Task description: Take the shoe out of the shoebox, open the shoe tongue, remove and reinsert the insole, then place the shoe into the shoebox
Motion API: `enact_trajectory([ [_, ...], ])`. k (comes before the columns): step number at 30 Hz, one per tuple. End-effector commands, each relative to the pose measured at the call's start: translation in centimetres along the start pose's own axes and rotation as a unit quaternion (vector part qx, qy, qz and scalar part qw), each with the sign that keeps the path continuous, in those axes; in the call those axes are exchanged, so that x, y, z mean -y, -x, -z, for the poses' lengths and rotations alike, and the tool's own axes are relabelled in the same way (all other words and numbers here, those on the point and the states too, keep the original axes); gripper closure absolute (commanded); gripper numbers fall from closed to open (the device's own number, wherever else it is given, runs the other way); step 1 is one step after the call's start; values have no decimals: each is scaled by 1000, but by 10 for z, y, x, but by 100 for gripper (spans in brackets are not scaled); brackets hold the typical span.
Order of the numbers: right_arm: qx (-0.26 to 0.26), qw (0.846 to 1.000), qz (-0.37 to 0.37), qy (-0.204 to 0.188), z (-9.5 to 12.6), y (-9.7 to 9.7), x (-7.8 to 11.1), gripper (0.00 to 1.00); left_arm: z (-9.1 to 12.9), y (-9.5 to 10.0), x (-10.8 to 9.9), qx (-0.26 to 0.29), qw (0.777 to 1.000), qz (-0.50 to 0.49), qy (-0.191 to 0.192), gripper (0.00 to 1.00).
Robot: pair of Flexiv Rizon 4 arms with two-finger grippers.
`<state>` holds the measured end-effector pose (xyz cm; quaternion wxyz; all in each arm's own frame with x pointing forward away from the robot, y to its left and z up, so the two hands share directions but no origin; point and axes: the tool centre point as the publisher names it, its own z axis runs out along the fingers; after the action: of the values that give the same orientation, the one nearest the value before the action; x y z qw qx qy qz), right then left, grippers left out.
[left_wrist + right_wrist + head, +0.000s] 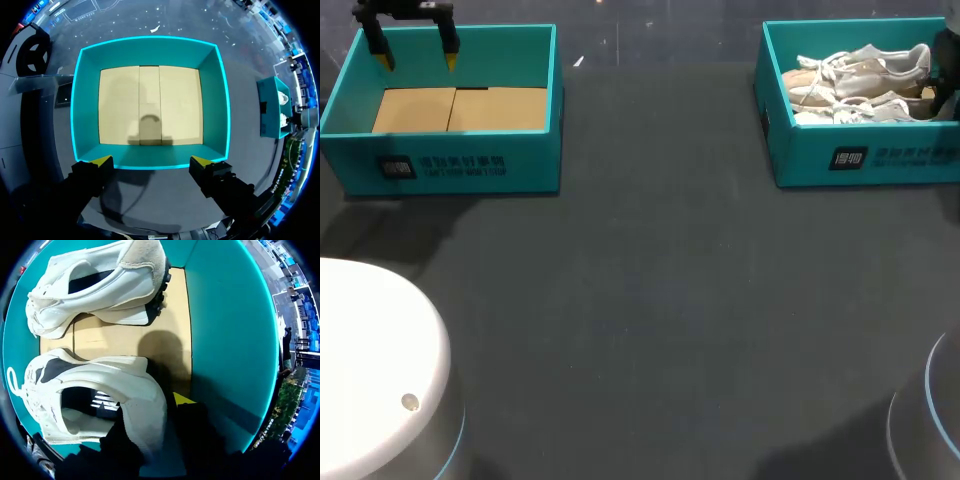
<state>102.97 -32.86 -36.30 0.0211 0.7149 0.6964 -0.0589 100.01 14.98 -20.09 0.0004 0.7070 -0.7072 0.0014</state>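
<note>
Two teal boxes, head view: empty shoebox (460, 165) below the left gripper (417, 60), second shoebox (800, 150) holding white shoes (860, 85). Left wrist view: fingers (102, 161) apart, empty shoebox just ahead of them. Right wrist view: right gripper (150, 425) at the heel of the near shoe (90, 385), far shoe (100, 285) ahead of it; its grip cannot be told.

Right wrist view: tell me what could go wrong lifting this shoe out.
1. The right gripper sits at the near shoe by its heel only; lifted from there, the shoe may tip or slip.
2. The box wall is close beside the gripper, so the box might drag.
3. The second shoe lies close; laces could snag.
</note>
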Motion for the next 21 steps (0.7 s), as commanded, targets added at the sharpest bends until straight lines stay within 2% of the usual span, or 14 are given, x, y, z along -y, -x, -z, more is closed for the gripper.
enact_trajectory([
  [1, 0, 1000, -2, -1, 3, -2, -1, 100, 0, 0, 0, 0, 1000, 0, 0, 0],
  [21, 24, 999, -19, 17, 43, 14, -8, 100, 0, 0, 0, 0, 1000, 0, 0, 0],
])
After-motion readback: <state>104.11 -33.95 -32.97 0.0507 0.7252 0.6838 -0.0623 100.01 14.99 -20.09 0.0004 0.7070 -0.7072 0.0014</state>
